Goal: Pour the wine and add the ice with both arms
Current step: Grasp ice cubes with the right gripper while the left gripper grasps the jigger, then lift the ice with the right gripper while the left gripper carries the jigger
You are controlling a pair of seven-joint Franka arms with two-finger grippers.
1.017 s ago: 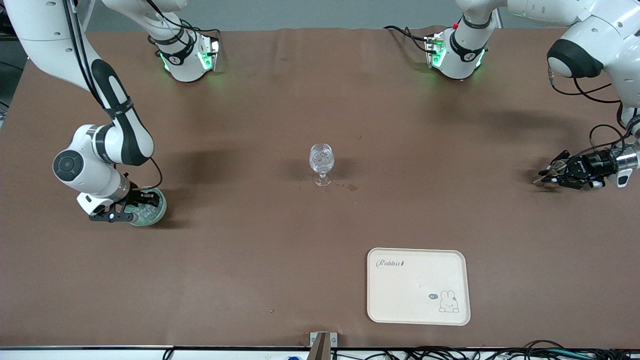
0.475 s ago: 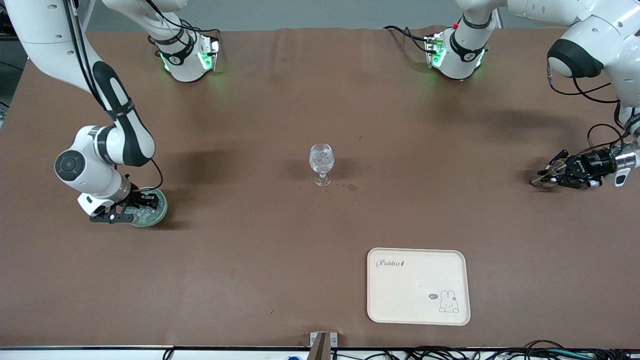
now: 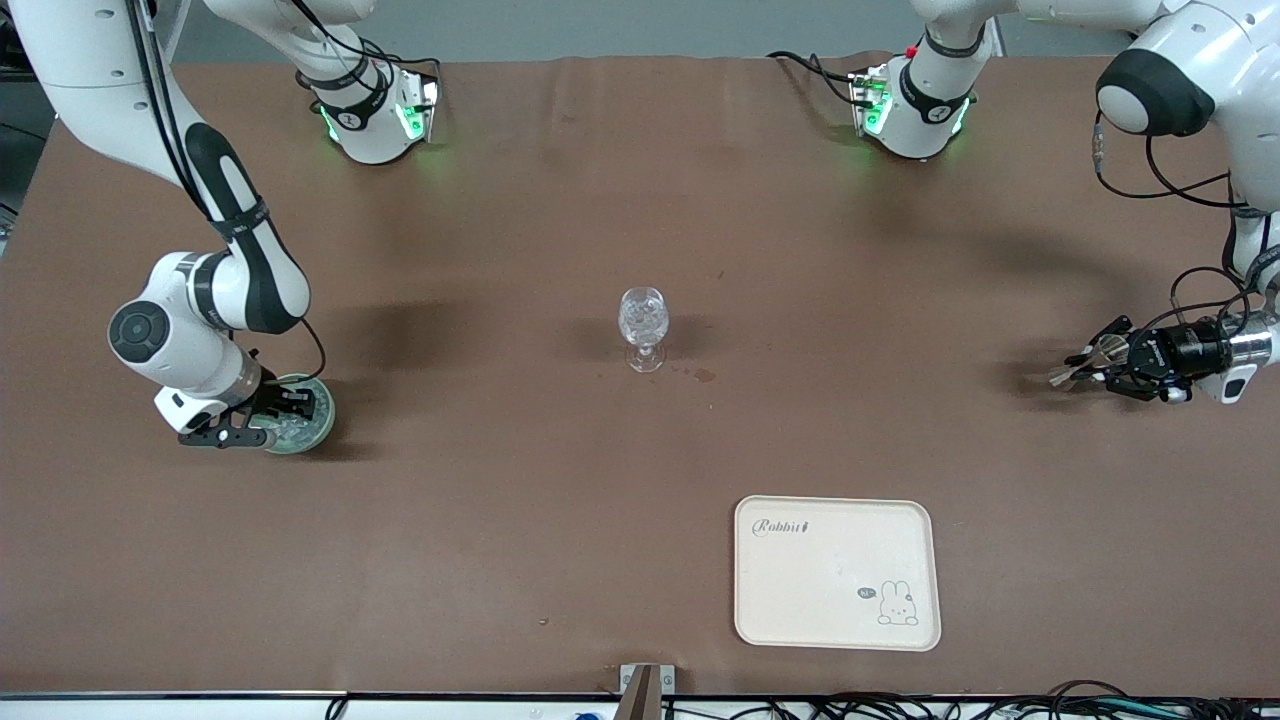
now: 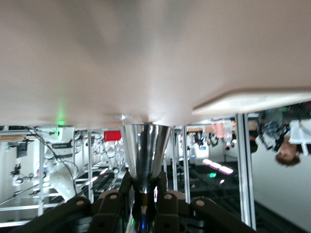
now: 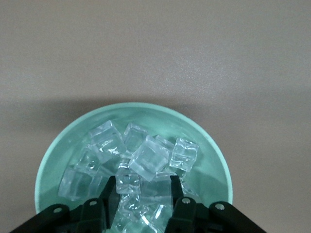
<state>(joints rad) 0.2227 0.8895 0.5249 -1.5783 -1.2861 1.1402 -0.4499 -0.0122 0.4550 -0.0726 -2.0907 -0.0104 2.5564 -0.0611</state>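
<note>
Cream plastic tray (image 3: 838, 573) lies nearest the front camera on the brown surface (image 3: 500, 540), bare and well apart from everything else.

Farther from the camera, at the right arm's end of the surface, we note the pale green bowl (image 3: 312, 432) holding the ice (image 5: 148, 159). The right claw (image 3: 262, 414) hangs down into the bowl; in the right wrist view its fingers (image 5: 178, 201) stand apart, straddling one cube low in the heap, most likely already gripping it. We judge the cubes light, hard, wet and slippery, and loosely piled, so any one may squirt sideways or shift its neighbours. The sound hold is across two flat faces of a single cube, square to the fingers.

Toward the left arm's end, the left claw (image 3: 1095, 360) is over bare surface, lying roughly level and clamped on the narrow base of a small metal cup (image 4: 145, 148). We judge the cup stiff and smooth; whether it carries liquid cannot be told.

Farthest of the objects, mid-surface, stands the clear cut-pattern stemmed glass (image 3: 643, 328), upright, with a small dark stain just beside its foot. We judge it fragile and top-heavy.
</note>
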